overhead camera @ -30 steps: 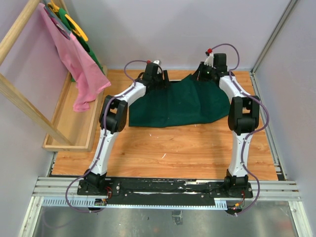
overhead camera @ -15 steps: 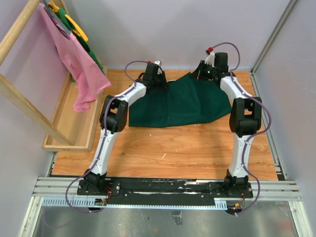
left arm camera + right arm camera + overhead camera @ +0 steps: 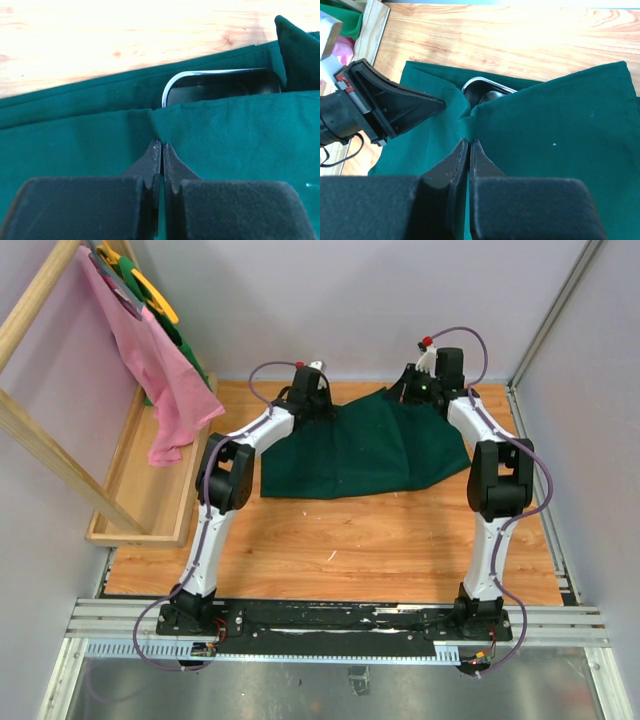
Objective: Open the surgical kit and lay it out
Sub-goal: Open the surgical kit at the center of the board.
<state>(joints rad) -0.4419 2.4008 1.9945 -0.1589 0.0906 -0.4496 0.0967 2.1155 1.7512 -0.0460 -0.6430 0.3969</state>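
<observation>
The surgical kit is a dark green cloth wrap [image 3: 360, 452] spread at the back of the table. A shiny steel tray [image 3: 215, 73] peeks out from under its folds, and its rim [image 3: 481, 80] also shows in the right wrist view. My left gripper [image 3: 161, 143] is shut, pinching a raised fold of the cloth just in front of the tray. It sits at the cloth's back left [image 3: 320, 408]. My right gripper [image 3: 469, 142] is shut on another fold at the back right [image 3: 410, 392]. The left gripper [image 3: 440, 104] is close by in the right wrist view. The tray's contents are hidden.
A wooden rack with a box base [image 3: 150, 490] stands at the left, with a pink cloth [image 3: 160, 370] and green and yellow items hanging on it. Grey walls close the back and right sides. Bare wooden tabletop [image 3: 350, 540] lies in front of the cloth.
My left gripper has closed on the cloth fold. The right gripper has stayed shut on its fold and shifted slightly back, pulling the cloth's right edge with it.
</observation>
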